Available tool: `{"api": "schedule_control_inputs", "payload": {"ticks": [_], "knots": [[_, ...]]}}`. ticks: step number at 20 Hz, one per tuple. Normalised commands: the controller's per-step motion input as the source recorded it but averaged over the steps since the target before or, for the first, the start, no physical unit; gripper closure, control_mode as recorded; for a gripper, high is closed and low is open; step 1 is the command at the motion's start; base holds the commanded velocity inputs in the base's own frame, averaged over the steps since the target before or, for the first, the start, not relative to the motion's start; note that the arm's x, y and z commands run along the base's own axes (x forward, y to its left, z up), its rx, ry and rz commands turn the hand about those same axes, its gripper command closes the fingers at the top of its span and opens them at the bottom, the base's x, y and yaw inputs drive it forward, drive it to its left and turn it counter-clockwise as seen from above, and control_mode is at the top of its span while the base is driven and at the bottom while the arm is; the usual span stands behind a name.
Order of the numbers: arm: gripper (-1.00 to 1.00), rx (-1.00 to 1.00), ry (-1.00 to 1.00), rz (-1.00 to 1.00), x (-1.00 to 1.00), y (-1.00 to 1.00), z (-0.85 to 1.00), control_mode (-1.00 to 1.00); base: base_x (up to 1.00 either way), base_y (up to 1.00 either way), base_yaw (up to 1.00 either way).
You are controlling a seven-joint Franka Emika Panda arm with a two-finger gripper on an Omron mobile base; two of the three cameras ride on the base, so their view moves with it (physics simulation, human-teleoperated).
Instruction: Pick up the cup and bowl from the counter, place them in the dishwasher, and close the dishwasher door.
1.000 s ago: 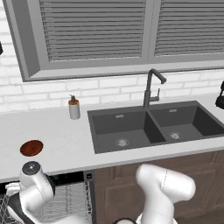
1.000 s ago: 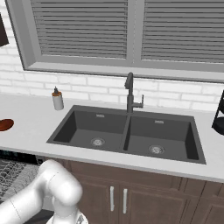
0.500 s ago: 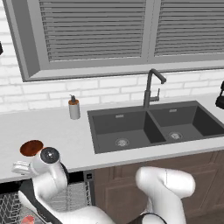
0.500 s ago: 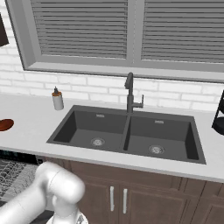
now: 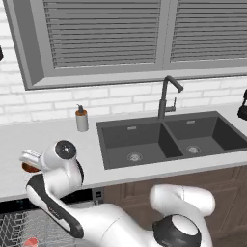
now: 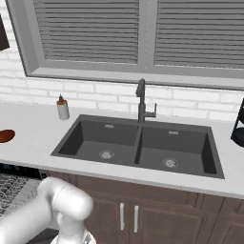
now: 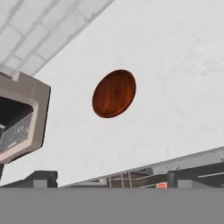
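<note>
The bowl (image 7: 113, 93) is a shallow reddish-brown round dish on the light counter (image 7: 175, 65). In the hand view it lies ahead of my gripper (image 7: 116, 181), whose dark fingertips (image 7: 41, 178) stand wide apart and open with nothing between them. In the left base view my hand hovers at the counter's left end and covers most of the bowl (image 5: 28, 168). The bowl (image 6: 5, 136) also sits at the far left of the right base view. Below the counter the dishwasher's wire rack (image 5: 14, 226) is pulled out. A small salmon-red patch (image 5: 30, 241) among its wires looks like the cup. The dishwasher door is out of view.
A grey soap dispenser (image 5: 82, 119) stands by the wall, left of the dark double sink (image 5: 164, 140) and its faucet (image 5: 166, 99). A boxy grey appliance (image 7: 19, 118) sits on the counter left of the bowl in the hand view. Brown cabinets (image 6: 143, 209) run under the sink.
The arm has risen from low over the dishwasher rack and swung its hand up over the counter's left end, above the bowl. The fingers stayed open.
</note>
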Motion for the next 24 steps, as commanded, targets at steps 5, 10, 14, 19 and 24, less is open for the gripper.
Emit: {"api": "schedule_control_inputs", "payload": {"ticks": [5,10,14,19,24], "knots": [[-1.00,-0.05,0.37,0.00,0.66,-0.18,0.45,-1.00,0.00,0.00,0.00],[-1.00,-0.15,0.50,0.00,0.65,0.00,-0.01,-1.00,0.00,0.00,0.00],[-1.00,-0.14,0.25,0.00,0.24,0.01,-0.17,-1.00,0.00,0.00,0.00],[-1.00,-0.05,0.02,0.00,0.00,0.03,-0.37,-1.00,0.00,0.00,0.00],[-1.00,-0.04,0.00,0.00,0.00,0.06,-0.54,-1.00,0.00,0.00,0.00]]}}
